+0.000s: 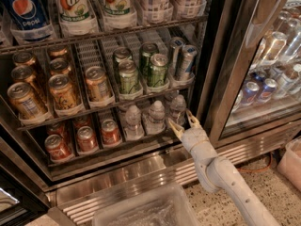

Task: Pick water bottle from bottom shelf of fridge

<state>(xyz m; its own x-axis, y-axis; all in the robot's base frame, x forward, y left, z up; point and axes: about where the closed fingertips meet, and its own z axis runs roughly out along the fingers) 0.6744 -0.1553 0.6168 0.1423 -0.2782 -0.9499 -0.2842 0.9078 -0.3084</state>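
The fridge (221,65) stands open. Its bottom shelf (101,147) holds red cans on the left and three small clear water bottles with white caps: one at the left (133,121), one in the middle (155,116) and one at the right (177,108). My gripper (184,121) is at the shelf's front right corner, just in front of and below the rightmost bottle. Its fingers are spread open and empty, not touching any bottle.
The rack above holds green cans (155,69) and orange cans (61,91). Soda cans fill the top rack. The steel door post (230,79) stands right of my gripper. A clear plastic bin (146,211) sits on the floor in front of the base grille (141,178).
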